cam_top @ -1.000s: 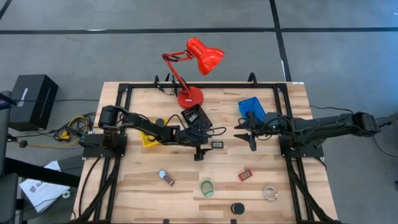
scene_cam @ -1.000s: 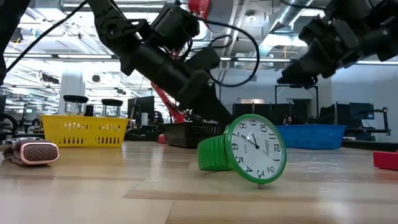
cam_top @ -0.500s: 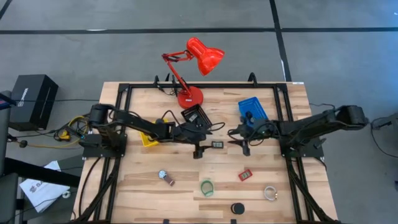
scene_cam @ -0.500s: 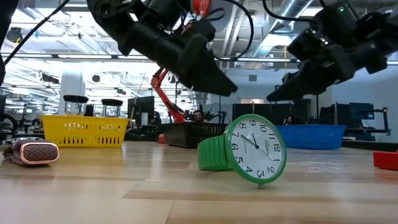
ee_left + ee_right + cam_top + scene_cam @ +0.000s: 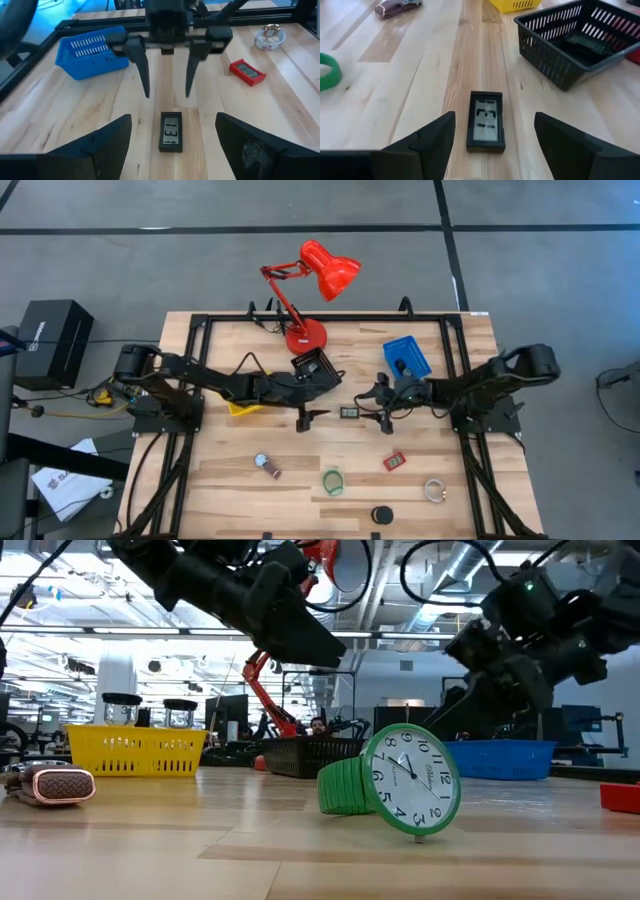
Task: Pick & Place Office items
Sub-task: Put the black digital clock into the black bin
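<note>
We see a small black clock (image 5: 350, 412) lying flat on the worktop (image 5: 230, 480) between the two arms, its display facing up, touched by neither pincer. The left pincer (image 5: 306, 418) has drawn back toward the yellow tray (image 5: 240, 406) since a second ago and now sits just left of the clock, its fingers spread with nothing between them. The right pincer (image 5: 385, 416) has moved in from beside the blue tray (image 5: 406, 356) toward the clock and now hangs just right of it, its fingers (image 5: 141, 70) also spread wide and empty. The black tray (image 5: 316, 368) with a dark item inside sits behind the left pincer, by the red lamp (image 5: 310, 290). Nearer the front edge the green watch (image 5: 333, 480), the red piece (image 5: 395, 461), the brown-strapped watch (image 5: 266, 465), the black puck (image 5: 381, 515) and the clear ring (image 5: 434, 491) lie where they were.
</note>
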Robot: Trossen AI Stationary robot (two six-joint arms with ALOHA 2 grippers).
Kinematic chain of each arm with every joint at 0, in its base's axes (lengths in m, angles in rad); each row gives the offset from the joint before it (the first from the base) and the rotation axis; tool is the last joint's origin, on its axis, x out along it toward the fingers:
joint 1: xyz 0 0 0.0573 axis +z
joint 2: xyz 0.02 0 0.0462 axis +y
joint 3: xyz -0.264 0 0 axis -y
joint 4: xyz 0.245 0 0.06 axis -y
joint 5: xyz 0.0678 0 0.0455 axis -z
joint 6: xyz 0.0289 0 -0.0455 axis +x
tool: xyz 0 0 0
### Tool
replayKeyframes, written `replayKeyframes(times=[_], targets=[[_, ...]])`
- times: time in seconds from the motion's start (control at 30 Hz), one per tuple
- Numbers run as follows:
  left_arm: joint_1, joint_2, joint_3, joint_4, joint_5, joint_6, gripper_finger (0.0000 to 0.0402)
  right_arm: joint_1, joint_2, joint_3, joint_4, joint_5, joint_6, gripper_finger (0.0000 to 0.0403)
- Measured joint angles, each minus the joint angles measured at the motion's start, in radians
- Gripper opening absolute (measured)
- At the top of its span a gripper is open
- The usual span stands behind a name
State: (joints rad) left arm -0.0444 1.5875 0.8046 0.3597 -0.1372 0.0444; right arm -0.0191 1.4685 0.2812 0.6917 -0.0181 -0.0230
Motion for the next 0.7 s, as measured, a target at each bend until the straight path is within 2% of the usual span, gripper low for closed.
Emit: replayKeyframes(times=[0.1,0.37,0.7], targets=[[0.0,-0.018,-0.012,0.003,-0.016,0.0,0.0285,0.0,0.074,0.021,0.052,0.0,0.029,0.0265],[0.0,-0.019,-0.017,0.006,-0.02,0.0,0.0285,0.0,0.248,0.115,0.027,0.0,0.049,0.0265],[0.0,-0.019,-0.017,0.007,-0.019,0.0,0.0285,0.025,0.282,0.151,-0.038,0.012,0.049,0.0265]])
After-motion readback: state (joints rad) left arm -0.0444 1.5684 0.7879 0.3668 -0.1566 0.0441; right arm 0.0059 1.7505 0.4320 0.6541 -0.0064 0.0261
